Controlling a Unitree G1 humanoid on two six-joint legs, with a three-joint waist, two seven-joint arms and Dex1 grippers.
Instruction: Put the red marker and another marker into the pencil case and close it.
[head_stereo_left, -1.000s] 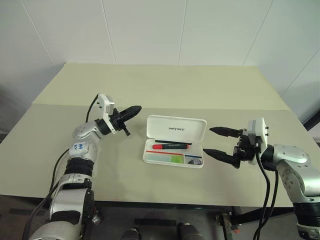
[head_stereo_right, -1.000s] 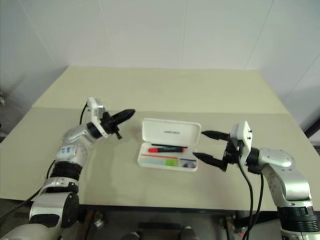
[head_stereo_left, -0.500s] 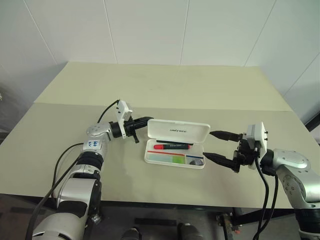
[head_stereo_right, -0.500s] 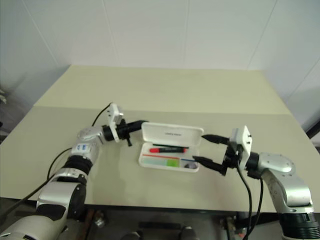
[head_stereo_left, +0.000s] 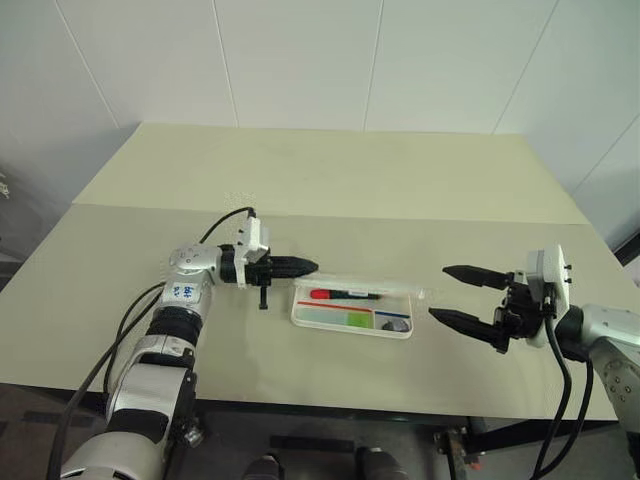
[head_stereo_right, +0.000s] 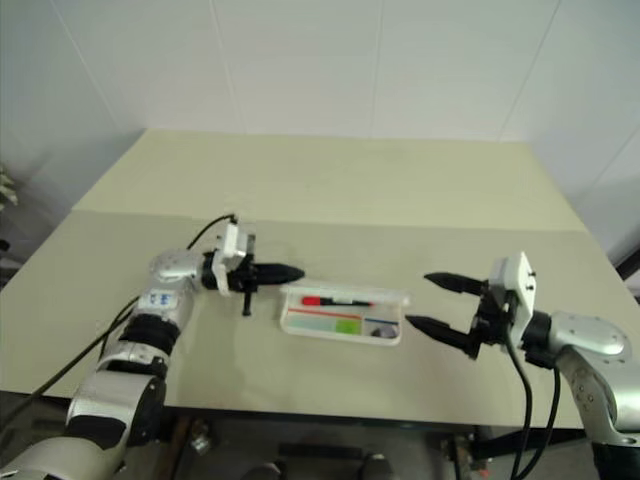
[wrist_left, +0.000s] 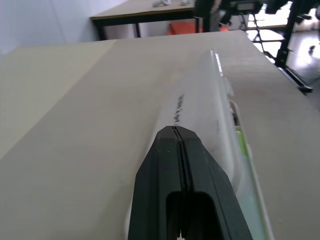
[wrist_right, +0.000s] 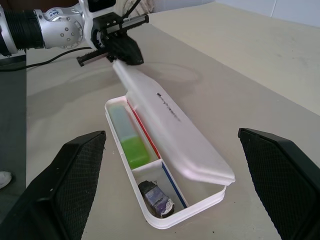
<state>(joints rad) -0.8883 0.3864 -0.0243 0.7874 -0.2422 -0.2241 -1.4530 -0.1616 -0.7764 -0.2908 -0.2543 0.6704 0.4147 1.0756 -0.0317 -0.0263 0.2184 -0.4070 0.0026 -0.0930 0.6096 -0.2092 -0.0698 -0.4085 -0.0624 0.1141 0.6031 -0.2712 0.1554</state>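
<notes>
The white pencil case (head_stereo_left: 303, 318) lies open at the table's middle, its lid (head_stereo_left: 372, 285) tipped forward to about half shut. Inside, the red marker (head_stereo_left: 335, 295) lies along the back under the lid. A flat pale block and a green one lie along the front. My left gripper (head_stereo_left: 308, 266) is shut, pointing sideways, its tip against the back of the lid near the left end. The left wrist view has the shut fingertips (wrist_left: 176, 135) resting on the lid (wrist_left: 200, 95). My right gripper (head_stereo_left: 440, 292) stands open, a short way right of the case, holding nothing.
A small grey stubby object (wrist_right: 156, 197) sits in the case's right-hand compartment. A seam (head_stereo_left: 450, 218) crosses the beige table behind the case. White walls stand beyond the far edge. Bare tabletop lies in front of the case and to both sides.
The left gripper swung right against the lid, and the lid dropped from upright to about half shut. The right gripper drew back to the right, away from the case.
</notes>
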